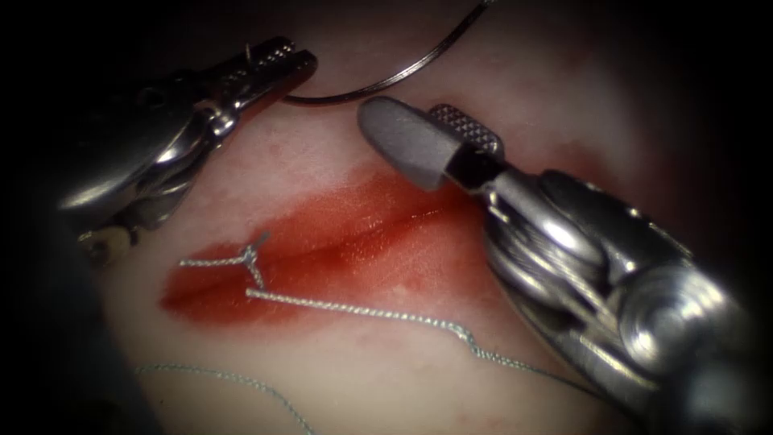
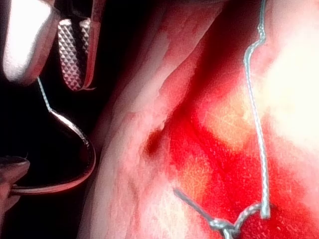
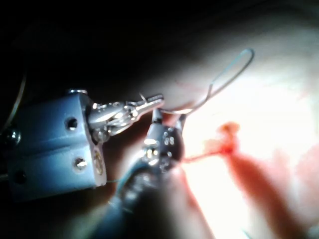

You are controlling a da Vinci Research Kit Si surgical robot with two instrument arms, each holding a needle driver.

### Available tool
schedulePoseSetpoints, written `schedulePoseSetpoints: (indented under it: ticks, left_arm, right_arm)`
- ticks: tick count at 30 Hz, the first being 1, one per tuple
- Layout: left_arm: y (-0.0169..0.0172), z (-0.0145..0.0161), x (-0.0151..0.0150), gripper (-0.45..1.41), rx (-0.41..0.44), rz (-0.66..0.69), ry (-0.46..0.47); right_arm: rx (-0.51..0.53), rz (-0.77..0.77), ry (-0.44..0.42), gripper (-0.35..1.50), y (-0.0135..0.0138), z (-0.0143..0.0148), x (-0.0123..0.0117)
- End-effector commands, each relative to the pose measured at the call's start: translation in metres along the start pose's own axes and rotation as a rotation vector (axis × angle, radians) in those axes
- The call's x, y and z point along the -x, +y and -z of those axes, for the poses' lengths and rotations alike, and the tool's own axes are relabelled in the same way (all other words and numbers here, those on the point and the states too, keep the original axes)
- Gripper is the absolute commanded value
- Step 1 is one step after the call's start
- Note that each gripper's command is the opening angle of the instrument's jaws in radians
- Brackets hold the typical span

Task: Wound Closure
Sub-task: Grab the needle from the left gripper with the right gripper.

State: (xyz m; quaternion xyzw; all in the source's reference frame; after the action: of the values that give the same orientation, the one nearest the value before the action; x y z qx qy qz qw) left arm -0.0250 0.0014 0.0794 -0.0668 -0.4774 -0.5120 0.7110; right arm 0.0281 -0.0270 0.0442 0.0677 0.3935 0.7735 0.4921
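Observation:
The tissue [image 1: 338, 145] has a red cut [image 1: 354, 234] running across it. My left tool [image 1: 294, 63] sits above the cut's left part, shut on the curved needle [image 1: 403, 76] near one end. The needle arcs up to the right, free of the tissue. My right tool [image 1: 407, 113] hovers over the cut's right end, its jaws open and holding nothing. A knot [image 1: 251, 259] lies at the cut's left end, and thread [image 1: 362, 310] trails from it to the right. The left wrist view has the needle [image 2: 82, 149], the thread [image 2: 256, 129] and the knot [image 2: 227, 226].
A second strand of thread [image 1: 233, 380] lies loose on the pale tissue in front of the cut. Red fluid [image 1: 241, 298] stains the tissue around the cut. The right tool's wrist [image 1: 612, 274] covers the tissue on the right side.

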Motion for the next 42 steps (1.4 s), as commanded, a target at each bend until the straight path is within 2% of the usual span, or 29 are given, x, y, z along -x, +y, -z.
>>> schedulePoseSetpoints:
  ticks: [1,3,5,9,13,18,42]
  left_arm:
    - [0.0001,-0.0005,0.001,-0.45,-0.025,-0.025,-0.005]
    - [0.0001,-0.0001,0.0009,-0.45,-0.105,-0.05,0.004]
    - [0.0002,0.0003,0.0009,-0.45,-0.122,-0.046,-0.017]
    - [0.0003,0.0006,0.001,-0.45,-0.113,-0.042,-0.038]
    - [0.0002,0.0006,0.001,-0.45,-0.111,-0.041,-0.038]
    - [-0.0003,0.0006,0.001,-0.45,-0.103,-0.04,-0.039]
    - [-0.0016,0.0004,0.0008,-0.45,-0.092,-0.009,-0.038]
  right_arm:
    - [0.01,-0.017,0.015,0.49,-0.0009,-0.0007,-0.0003]
    - [0.034,-0.031,0.042,0.47,0.0,-0.001,-0.0002]
    - [0.045,-0.034,0.05,0.42,0.001,-0.0015,0.0001]
    - [0.071,-0.054,0.076,0.41,0.0027,-0.0021,0.0002]
    - [0.076,-0.072,0.084,0.32,0.0033,-0.0022,-0.0002]
    - [0.053,-0.091,0.101,0.24,0.0031,-0.0026,-0.0002]
    - [0.019,-0.123,0.139,0.17,0.0029,-0.0043,0.0002]
